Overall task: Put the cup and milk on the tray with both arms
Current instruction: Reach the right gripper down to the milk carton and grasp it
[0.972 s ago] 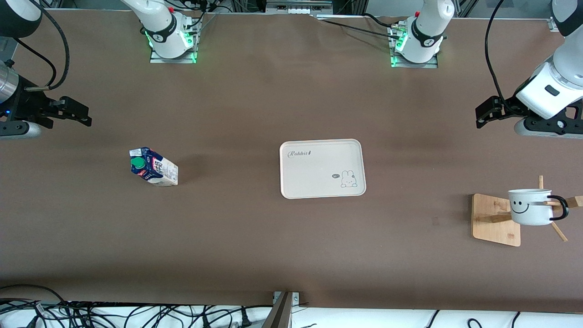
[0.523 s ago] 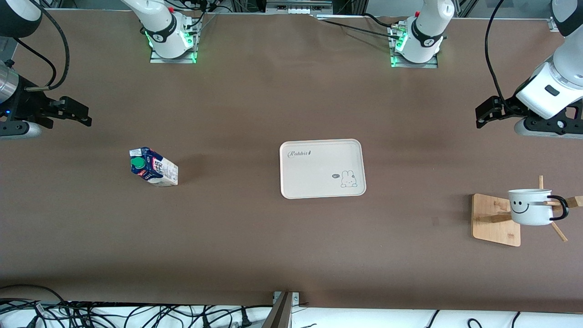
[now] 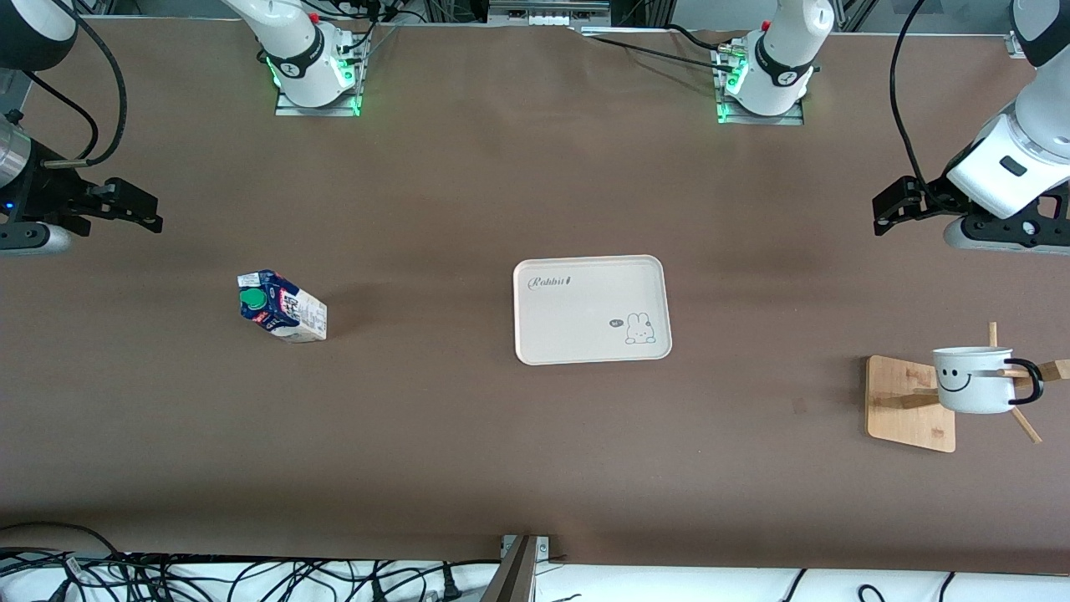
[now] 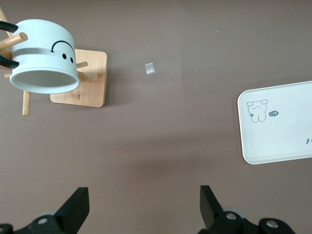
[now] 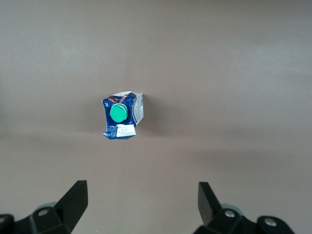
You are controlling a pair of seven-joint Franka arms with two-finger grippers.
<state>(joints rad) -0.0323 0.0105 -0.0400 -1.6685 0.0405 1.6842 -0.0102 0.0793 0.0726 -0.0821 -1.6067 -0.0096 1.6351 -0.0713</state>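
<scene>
Brown table (image 3: 468, 192) carries the tray (image 3: 585, 322) at its middle, bare. Toward the right arm's end stands the milk (image 3: 280, 306), well apart from the right gripper (image 3: 138, 209), whose fingers (image 5: 73, 202) gape empty above the table. Toward the left arm's end the cup (image 3: 972, 380) hangs on a wooden rack (image 3: 907, 403); the left gripper (image 3: 890, 205) hovers spread wide, holding nothing. Only the left wrist view shows the cup's white inside (image 4: 44, 80). Cables (image 3: 209, 577) lie along the table's near edge.

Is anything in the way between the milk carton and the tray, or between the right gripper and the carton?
Nothing visible. Bare table lies between the milk and the tray, and between the open right gripper and the milk.
</scene>
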